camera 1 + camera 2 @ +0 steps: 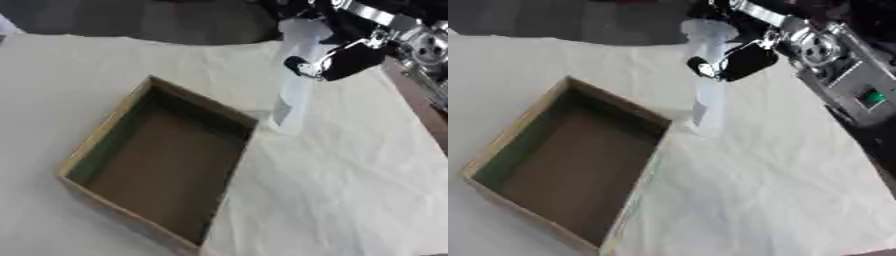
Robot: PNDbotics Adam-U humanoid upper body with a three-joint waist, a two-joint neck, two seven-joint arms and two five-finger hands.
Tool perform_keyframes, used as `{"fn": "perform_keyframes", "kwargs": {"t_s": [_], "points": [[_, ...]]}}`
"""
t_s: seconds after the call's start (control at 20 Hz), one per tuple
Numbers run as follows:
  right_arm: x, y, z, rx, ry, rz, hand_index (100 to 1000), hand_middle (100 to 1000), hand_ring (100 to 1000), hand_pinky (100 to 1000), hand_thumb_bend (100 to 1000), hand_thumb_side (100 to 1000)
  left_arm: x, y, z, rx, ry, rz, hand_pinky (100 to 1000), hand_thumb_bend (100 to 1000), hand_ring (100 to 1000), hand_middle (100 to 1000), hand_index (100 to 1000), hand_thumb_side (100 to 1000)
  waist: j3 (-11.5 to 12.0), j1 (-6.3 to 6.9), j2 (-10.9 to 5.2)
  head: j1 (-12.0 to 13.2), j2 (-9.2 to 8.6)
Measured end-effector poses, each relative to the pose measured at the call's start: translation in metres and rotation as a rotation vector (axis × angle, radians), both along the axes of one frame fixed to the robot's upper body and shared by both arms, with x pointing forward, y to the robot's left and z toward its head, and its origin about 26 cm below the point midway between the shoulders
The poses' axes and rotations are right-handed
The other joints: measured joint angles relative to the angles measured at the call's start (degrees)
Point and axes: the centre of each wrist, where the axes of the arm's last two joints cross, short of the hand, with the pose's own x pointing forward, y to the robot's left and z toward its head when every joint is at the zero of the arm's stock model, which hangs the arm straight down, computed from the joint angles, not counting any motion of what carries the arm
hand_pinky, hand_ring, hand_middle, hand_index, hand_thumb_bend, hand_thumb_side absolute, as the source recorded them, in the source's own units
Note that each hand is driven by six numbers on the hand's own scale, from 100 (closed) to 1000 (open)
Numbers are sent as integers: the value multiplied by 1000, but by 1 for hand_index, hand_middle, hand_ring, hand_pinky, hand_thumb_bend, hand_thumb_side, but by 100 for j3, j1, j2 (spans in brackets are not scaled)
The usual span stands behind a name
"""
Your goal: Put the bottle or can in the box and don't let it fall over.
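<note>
A pale, translucent bottle [296, 85] stands nearly upright, tilted a little, just beyond the far right corner of an open cardboard box [105, 135]. Its base is at or just above the cloth beside the box; I cannot tell which. My right hand [343, 59] comes in from the upper right, its black fingers curled round the upper part of the bottle. The box has nothing inside it that I can see and lies askew on the white cloth [350, 190]. My left hand shows in neither view.
My right forearm, silver and black [833, 65], fills the upper right corner. The table's right edge [420, 107] runs close beside the arm. A dark area [131, 20] lies beyond the far edge of the cloth.
</note>
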Motion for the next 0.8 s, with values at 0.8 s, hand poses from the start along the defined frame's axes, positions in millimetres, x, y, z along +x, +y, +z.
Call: {"fn": "perform_keyframes", "kwargs": {"t_s": [0.8], "points": [[-1,2,-1,-5,-10,14,740,716,758,644,208,100,0,0,0,0,1,-1,906,100,545,749,826,807,19,2,16,-25,0]]}}
